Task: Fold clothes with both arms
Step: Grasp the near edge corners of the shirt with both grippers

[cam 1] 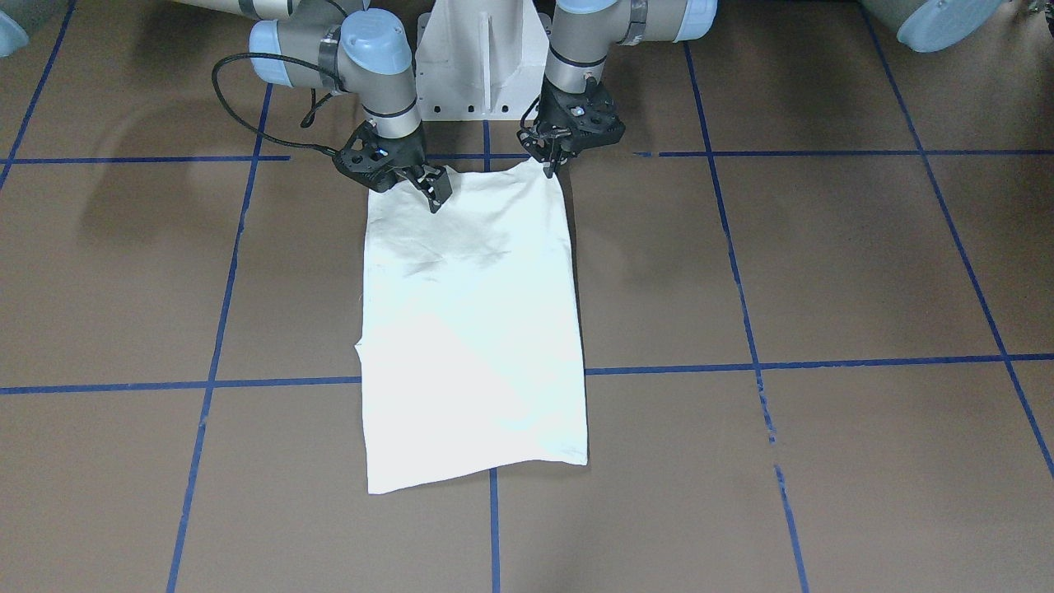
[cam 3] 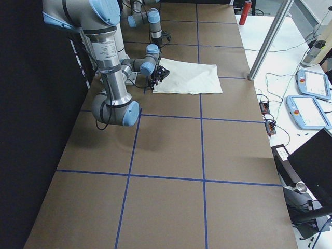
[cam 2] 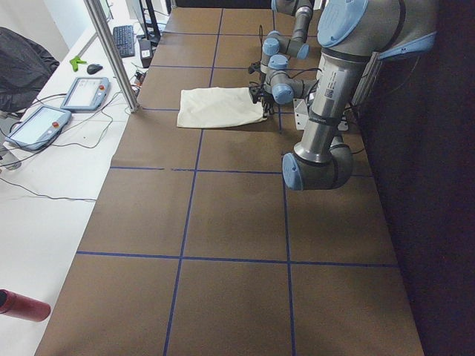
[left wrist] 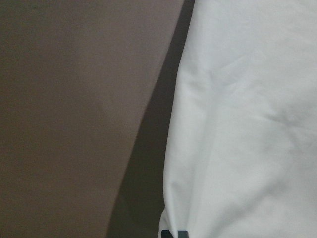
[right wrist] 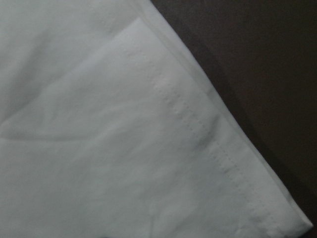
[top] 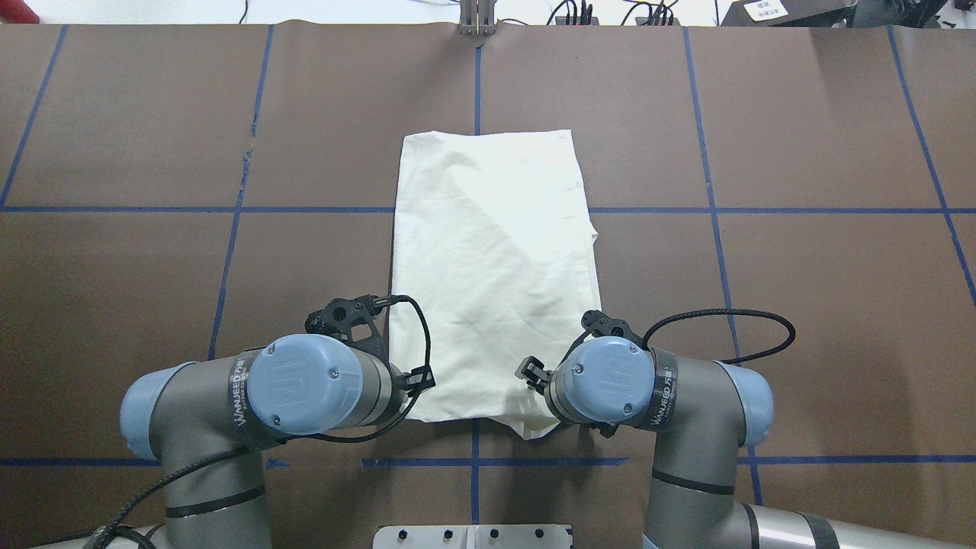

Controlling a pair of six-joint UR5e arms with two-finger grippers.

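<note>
The brown bench has blue lines; a white desk stands beside it. The shirt lies flat, stretching away from both grippers. The left gripper pinches a corner. The right gripper holds nothing.

Light came from overhead, bright and even. The shirt glared nearly blown-out in my front view; soft, blurred shadows lay across the table. Both wrist views were dim, grainy and softly focused.

"WANJEED" stands in white letters on a black band around the left arm, and likewise on the right arm. Smaller print beside it is unreadable.
</note>
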